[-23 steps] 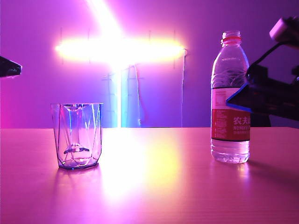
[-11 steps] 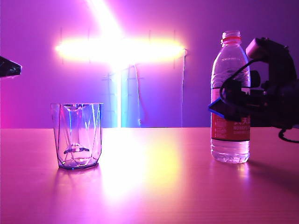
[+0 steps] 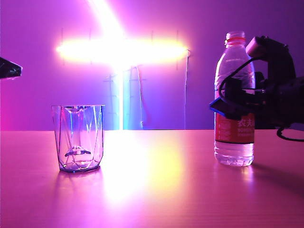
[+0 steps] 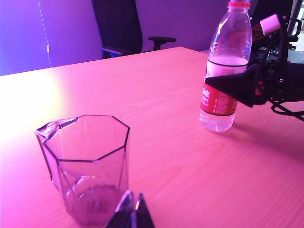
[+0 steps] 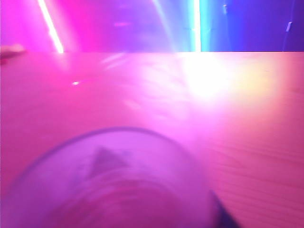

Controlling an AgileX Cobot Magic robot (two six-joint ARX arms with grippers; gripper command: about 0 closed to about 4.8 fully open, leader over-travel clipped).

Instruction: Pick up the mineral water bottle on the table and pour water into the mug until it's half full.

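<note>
The mineral water bottle (image 3: 233, 102) is stood upright on the table (image 3: 156, 190), its long axis vertical and its red-ringed neck pointing straight up; it is placed toward the right side of the tabletop in the exterior view, well apart from the mug (image 3: 79, 137), which is set upright toward the left side with its open mouth upward. The bottle's red-and-white label is turned toward the exterior camera, and clear water (image 4: 225, 65) is seen through the plastic. The right gripper (image 3: 228, 107) is held level at the bottle's label height, its dark fingers set on either side of the body; whether the jaws are pressed on the plastic cannot be told. In the right wrist view the bottle (image 5: 114, 185) fills the foreground as a blur. The left gripper (image 4: 131, 211) is held near the mug (image 4: 88, 166), with its finger tips seen close together. The wood-grain tabletop is washed pink-purple, a bright cross of light glows on the far wall, and a dark office chair (image 4: 118, 26) is seen beyond the far edge.
</note>
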